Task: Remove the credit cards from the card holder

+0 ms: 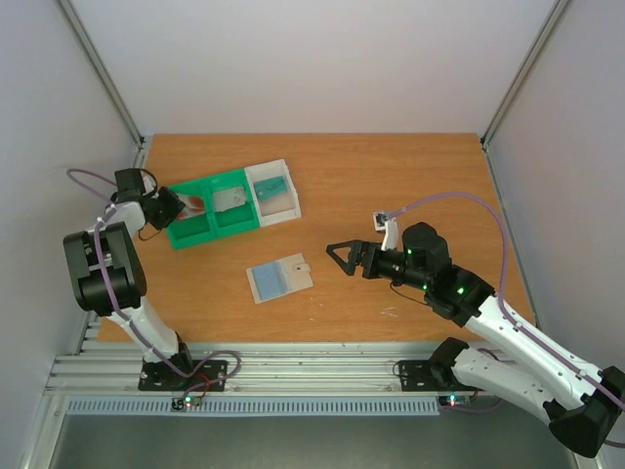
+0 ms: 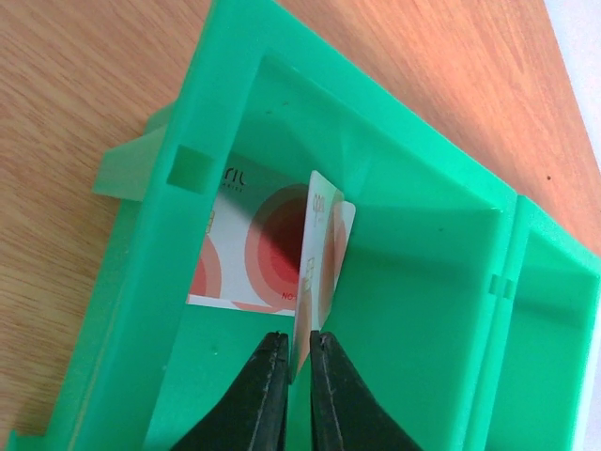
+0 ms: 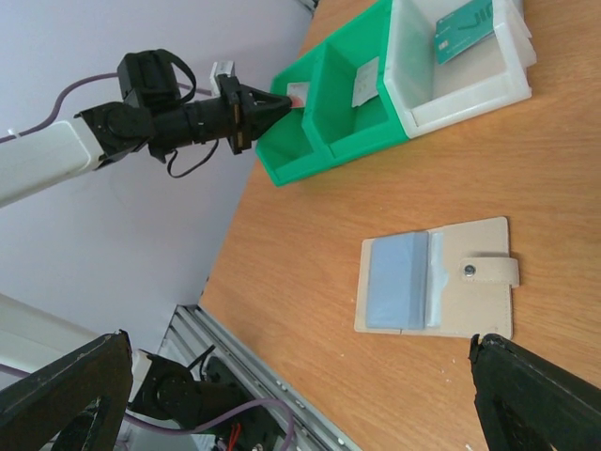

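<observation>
My left tool (image 2: 299,340) is pinched narrow on a white-and-red card (image 2: 324,244). It stands on edge inside the green tray's (image 2: 225,85) end compartment, over another card (image 2: 254,235) lying flat there. I judge it's held low so it drops in flat. The card holder (image 1: 279,277) lies open on the counter (image 1: 391,166), near the tray's front. My right tool (image 1: 342,256) is wide and empty. It hovers past the holder from the tray, probably to steady the holder.

Table (image 1: 410,176): wood-grain top, smooth, low sheen. Tray (image 2: 413,282): moulded green plastic, smooth and glossy; credit card (image 2: 322,252) in it is thin glossy printed plastic. Card holder (image 3: 470,310): matt, leather-like cover; fingers (image 2: 258,399): smooth black plastic, semi-matt.
</observation>
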